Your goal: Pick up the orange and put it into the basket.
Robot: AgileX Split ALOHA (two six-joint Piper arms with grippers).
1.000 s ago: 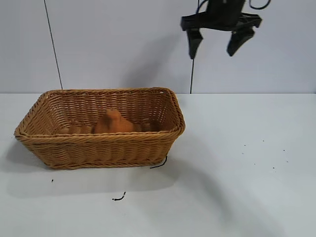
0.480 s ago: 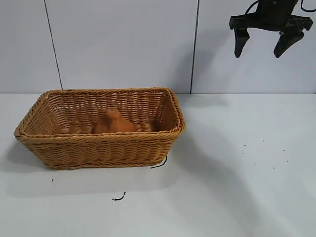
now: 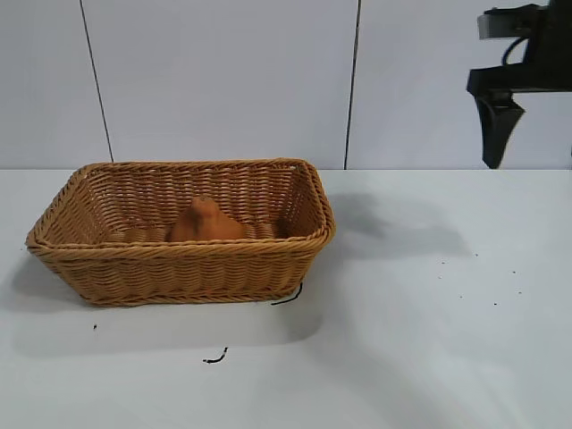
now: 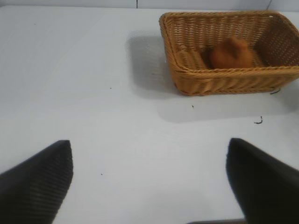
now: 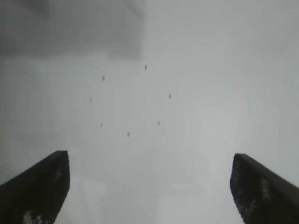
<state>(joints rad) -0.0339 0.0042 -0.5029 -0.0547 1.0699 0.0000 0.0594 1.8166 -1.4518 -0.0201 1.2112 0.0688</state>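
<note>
You are looking at a white counter point(image 3: 429, 340) where the orange point(image 3: 205, 222) is sitting inside the wicker basket point(image 3: 183, 264), resting on its floor near the middle, its knobby neck pointing up. Your right pincer point(image 5: 149, 186) is hanging high above the counter, well apart from the basket and off to the right of it; its fingers are standing wide apart and holding nothing, with only speckled counter showing between them. Your left pincer point(image 4: 149, 179) is also spread wide and empty, hovering over bare counter, with the basket and orange lying well ahead of it. A short dark strand point(image 3: 214, 358) is lying on the counter just in front of the basket.
</note>
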